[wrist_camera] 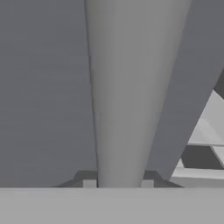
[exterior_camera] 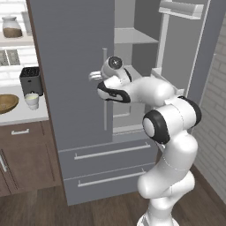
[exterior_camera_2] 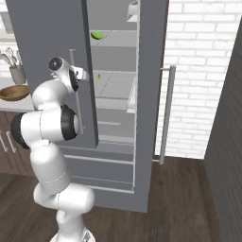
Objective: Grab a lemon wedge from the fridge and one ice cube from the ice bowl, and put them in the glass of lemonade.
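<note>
Left base view: gripper [exterior_camera: 95,76] reaches to the vertical bar handle [exterior_camera: 105,88] of the fridge [exterior_camera: 70,66] left door; right door stands open. Glass of lemonade [exterior_camera: 32,99] and ice bowl [exterior_camera: 6,103] sit on the counter, well left of the arm.

Right base view: gripper [exterior_camera_2: 84,73] at the handle [exterior_camera_2: 75,90]. A small orange-yellow speck, probably the lemon wedge [exterior_camera_2: 99,75], lies on a shelf beyond and right of the gripper.

Hand view: fingers [wrist_camera: 89,183] clenched on the handle [wrist_camera: 131,87], long axis running up the frame. No legible writing.
</note>
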### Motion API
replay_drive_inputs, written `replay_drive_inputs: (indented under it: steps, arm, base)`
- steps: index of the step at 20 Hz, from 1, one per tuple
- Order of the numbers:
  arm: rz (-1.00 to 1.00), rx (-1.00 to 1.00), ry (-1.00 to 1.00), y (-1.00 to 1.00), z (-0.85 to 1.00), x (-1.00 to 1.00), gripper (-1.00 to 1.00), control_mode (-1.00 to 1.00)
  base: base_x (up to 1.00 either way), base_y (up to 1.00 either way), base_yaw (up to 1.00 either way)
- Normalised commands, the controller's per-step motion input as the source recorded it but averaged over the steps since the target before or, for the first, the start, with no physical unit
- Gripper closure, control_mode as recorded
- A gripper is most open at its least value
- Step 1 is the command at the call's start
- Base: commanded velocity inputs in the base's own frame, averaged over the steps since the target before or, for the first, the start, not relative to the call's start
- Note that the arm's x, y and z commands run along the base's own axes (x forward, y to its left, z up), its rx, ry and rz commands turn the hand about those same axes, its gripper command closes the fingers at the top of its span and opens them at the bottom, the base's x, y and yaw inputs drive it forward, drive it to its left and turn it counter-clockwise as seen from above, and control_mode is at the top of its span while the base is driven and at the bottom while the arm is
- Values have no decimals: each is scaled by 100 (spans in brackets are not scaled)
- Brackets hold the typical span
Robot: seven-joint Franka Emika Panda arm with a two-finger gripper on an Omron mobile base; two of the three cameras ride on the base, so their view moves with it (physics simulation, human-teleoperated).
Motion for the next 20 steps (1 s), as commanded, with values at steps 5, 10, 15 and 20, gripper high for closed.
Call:
replay_drive_inputs:
  steps: [5,10,15,20]
  arm:
    - [0,1,-5,63,-10,-2,100,-100]
    - [0,0,-5,81,2,-29,100,-100]
    - [5,0,0,81,12,-76,100,-100]
    - [11,0,0,67,23,-97,100,-100]
  base:
    - [0,0,0]
    - [0,0,0]
    - [0,0,0]
    - [0,0,0]
